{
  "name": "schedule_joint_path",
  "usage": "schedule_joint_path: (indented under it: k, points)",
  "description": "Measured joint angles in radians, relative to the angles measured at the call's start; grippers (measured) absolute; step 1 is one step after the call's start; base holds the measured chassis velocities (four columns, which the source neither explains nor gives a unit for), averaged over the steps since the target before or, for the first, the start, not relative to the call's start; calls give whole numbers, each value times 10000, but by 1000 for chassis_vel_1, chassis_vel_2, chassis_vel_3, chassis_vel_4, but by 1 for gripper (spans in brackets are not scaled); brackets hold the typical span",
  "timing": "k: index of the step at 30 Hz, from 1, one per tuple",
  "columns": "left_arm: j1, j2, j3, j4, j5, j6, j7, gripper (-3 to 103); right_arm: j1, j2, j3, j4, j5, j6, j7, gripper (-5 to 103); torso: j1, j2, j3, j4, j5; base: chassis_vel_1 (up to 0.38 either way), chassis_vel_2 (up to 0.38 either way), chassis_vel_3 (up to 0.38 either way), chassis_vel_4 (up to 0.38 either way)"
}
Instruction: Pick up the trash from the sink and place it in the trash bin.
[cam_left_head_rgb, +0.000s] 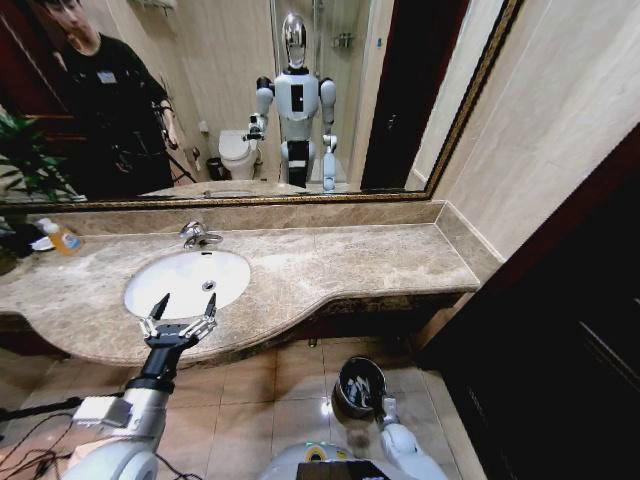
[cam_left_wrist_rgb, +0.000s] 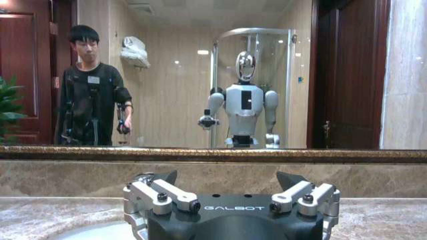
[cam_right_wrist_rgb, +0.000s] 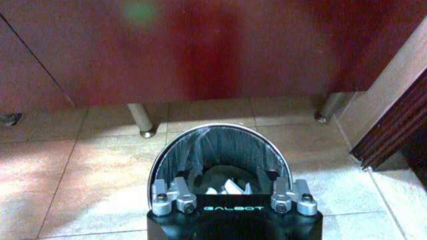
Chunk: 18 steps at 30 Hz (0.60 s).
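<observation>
Warm indoor light, glare on the mirror (cam_left_head_rgb: 230, 100), wide-angle bending at head-view edges, dim reddish blur below the counter.

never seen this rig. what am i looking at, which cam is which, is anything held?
A two-armed wheeled robot at a bathroom counter. The head view looks down at the sink, which looks bare, and the marble counter. The left end effector hovers open and holding nothing at the basin's front edge; its wrist camera faces the mirror. The right wrist camera looks down into the trash bin on the floor, white pieces inside; the right end effector is open above it.
</observation>
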<state>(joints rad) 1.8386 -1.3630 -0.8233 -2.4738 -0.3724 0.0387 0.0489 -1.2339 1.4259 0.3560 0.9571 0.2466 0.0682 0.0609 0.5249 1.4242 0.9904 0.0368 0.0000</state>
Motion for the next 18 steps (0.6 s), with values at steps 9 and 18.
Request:
schedule_joint_path:
  k: [9, 18]
  points:
    - [1, 0, 0, 0, 0, 0, 0, 100, -294, -80, -6, 395, 56, 130, 222, 99, 0, 0, 0, 0, 0, 0, 0, 0, 0]
    - [0, 0, 0, 0, 0, 0, 0, 100, -892, -366, 143, 2105, 465, -423, 440, 100, 1, 0, 0, 0, 1, 0, 0, 0, 0]
